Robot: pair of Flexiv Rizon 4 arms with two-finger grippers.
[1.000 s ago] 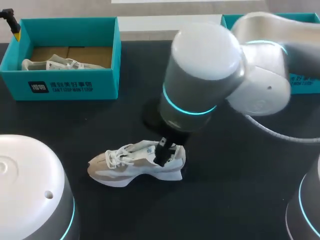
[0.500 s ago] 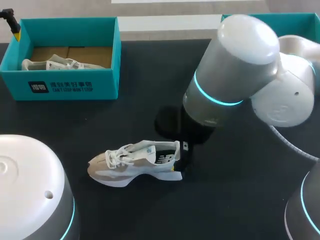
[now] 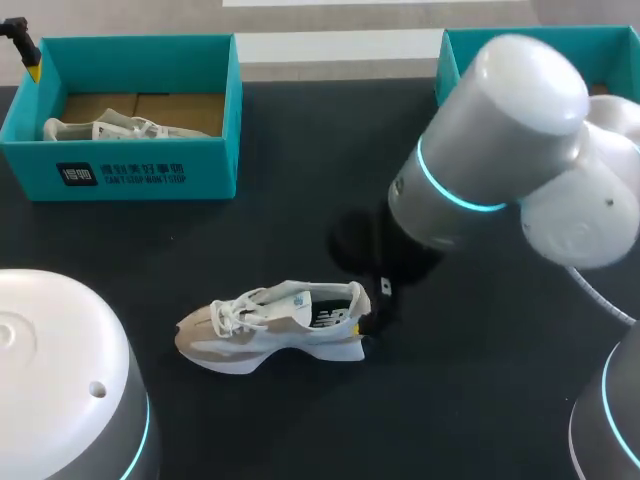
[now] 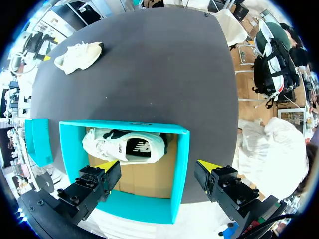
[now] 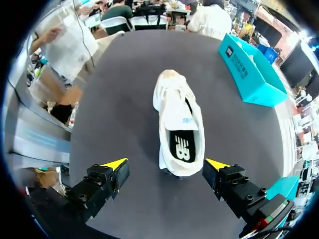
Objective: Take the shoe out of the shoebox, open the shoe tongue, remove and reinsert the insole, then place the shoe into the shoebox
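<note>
A white and beige shoe (image 3: 272, 325) stands upright on the black table, toe to the left, its dark insole (image 5: 182, 147) showing in the opening. My right gripper (image 5: 166, 164) hangs open just behind and above the heel of the shoe (image 5: 177, 114), touching nothing. In the head view only a dark finger (image 3: 381, 300) shows beside the heel. At the back left stands a teal shoebox (image 3: 218, 120) with a second white shoe (image 3: 105, 128) in it. My left gripper (image 4: 158, 167) is open above that shoebox (image 4: 182, 174) and its shoe (image 4: 124, 145).
Another teal box (image 3: 455, 55) stands at the back right, partly hidden by my right arm (image 3: 500, 150), which hangs over the table's right half. My left arm's base (image 3: 60, 380) fills the front left corner.
My right arm has swung right and its gripper has drawn back from over the shoe's opening to behind the heel. The shoe has stayed put; its dark insole now shows.
</note>
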